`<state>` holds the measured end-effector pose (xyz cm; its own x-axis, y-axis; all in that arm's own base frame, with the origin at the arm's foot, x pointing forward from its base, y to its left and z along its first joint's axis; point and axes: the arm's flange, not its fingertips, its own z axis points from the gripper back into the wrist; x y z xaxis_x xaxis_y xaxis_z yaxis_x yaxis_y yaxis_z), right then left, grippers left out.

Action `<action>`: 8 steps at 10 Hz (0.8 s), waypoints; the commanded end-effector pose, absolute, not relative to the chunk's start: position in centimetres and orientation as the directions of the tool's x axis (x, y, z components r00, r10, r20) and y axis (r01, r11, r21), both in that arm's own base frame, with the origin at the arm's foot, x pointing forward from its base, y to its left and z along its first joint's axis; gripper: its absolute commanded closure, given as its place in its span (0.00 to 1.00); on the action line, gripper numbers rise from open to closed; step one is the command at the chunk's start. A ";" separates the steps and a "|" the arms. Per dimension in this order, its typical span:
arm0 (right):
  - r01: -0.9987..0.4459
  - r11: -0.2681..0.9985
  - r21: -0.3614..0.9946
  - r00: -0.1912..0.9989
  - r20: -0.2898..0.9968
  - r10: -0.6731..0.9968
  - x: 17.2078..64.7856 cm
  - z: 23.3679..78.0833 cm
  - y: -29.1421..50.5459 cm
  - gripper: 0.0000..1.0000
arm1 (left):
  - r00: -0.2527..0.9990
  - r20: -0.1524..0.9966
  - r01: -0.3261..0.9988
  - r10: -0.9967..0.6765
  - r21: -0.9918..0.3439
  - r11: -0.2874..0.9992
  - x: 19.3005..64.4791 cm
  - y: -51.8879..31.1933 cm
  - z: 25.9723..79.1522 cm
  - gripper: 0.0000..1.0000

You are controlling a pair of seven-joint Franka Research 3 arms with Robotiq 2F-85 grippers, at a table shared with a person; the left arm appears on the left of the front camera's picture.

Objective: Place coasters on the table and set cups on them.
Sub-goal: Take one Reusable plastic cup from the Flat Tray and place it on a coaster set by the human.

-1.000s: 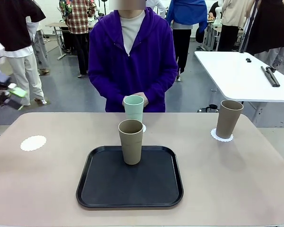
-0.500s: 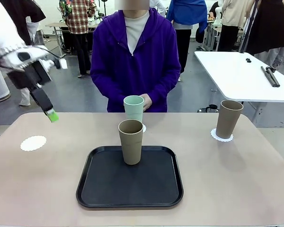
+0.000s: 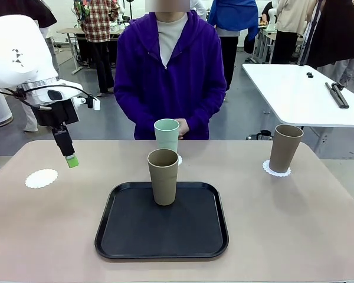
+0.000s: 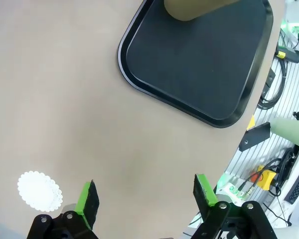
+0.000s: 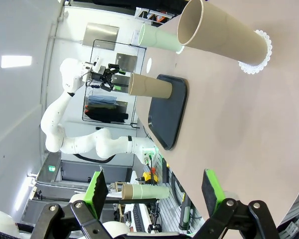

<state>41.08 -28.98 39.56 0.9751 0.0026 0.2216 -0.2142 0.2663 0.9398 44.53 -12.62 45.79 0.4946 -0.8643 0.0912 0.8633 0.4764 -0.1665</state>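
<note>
We take the black tray point(image 3: 161, 229) at the near middle of the table point(image 3: 295, 218) as reference. One taupe cup point(image 3: 163, 176) stands upright on the tray's far edge, centred. Just behind the tray, the mint cup point(image 3: 166, 135) sits upright on a coaster point(image 3: 179, 160) that we see peeking out at its base, right in front of the person's hands point(image 3: 180, 126). Well off to the tray's right, toward the far right of the table, the second taupe cup point(image 3: 284, 148) stands on its own coaster point(image 3: 277, 170). Far left of the tray, a third coaster point(image 3: 41, 178) lies bare on the table. Left claw point(image 3: 71, 158) hangs in the air above the table, between that bare coaster and the tray, pointing down, released and holding nothing; the left wrist view confirms its fingers point(image 4: 87, 202) spread wide over bare tabletop, doily at lower left, tray corner at the top. Right claw point(image 5: 154, 191) is also released and empty, fingers point(image 5: 96, 188) wide apart in the right wrist view, looking along the table at the right-hand taupe cup on its coaster, with the tray cup and mint cup farther off.
</note>
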 end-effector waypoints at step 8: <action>-0.208 0.268 0.941 0.977 0.215 0.002 41.3 39.7 -29.0 0.00 | 0.000 0.772 0.975 -0.636 -0.142 -0.172 42.2 -13.4 42.6 0.00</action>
